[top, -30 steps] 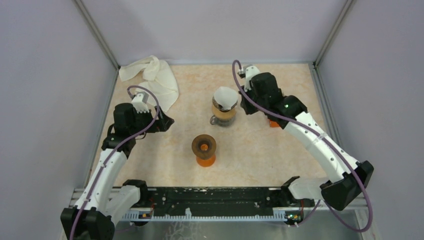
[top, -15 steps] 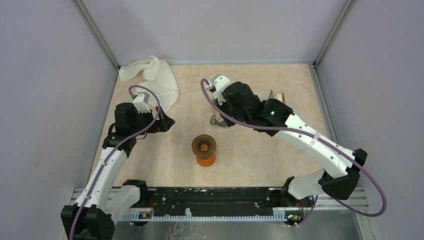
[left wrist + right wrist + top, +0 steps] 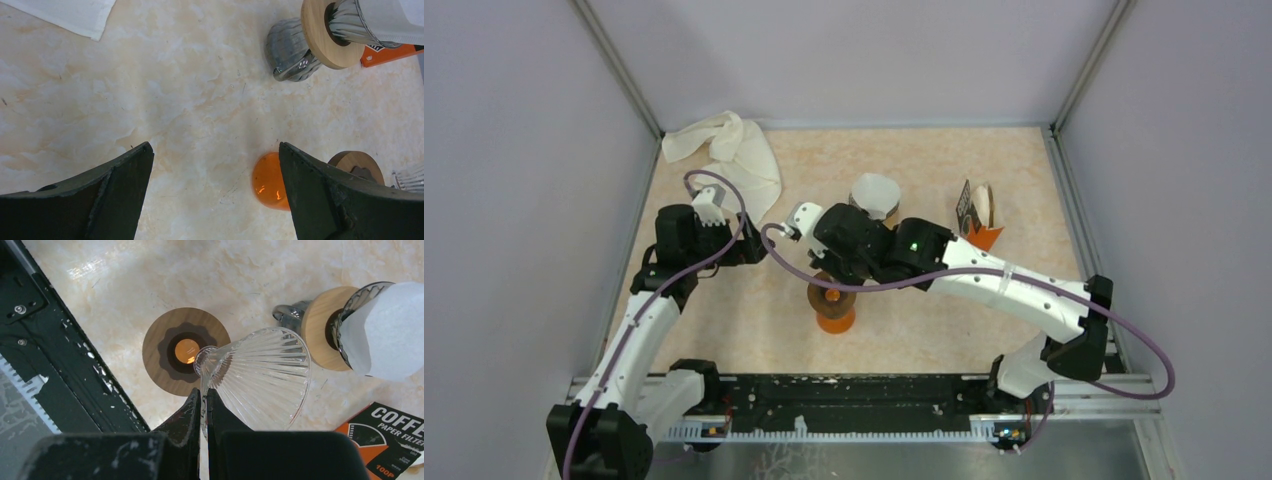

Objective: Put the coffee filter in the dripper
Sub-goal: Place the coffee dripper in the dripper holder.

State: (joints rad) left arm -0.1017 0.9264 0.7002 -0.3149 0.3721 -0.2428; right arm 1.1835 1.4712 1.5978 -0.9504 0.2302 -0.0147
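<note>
The right gripper (image 3: 202, 399) is pinched tight on the rim of a ribbed glass dripper (image 3: 260, 375), holding it close by the wooden ring stand (image 3: 160, 355) at mid-bench. The coffee filter (image 3: 385, 335) sits farther back, in a wood-collared glass holder (image 3: 320, 327). The left gripper (image 3: 215, 149) gapes wide, holding nothing, over bare bench (image 3: 924, 320) toward the left edge. A cloth (image 3: 729, 160) lies in the far-left corner. A filter box (image 3: 977, 215) stands toward the right edge.
</note>
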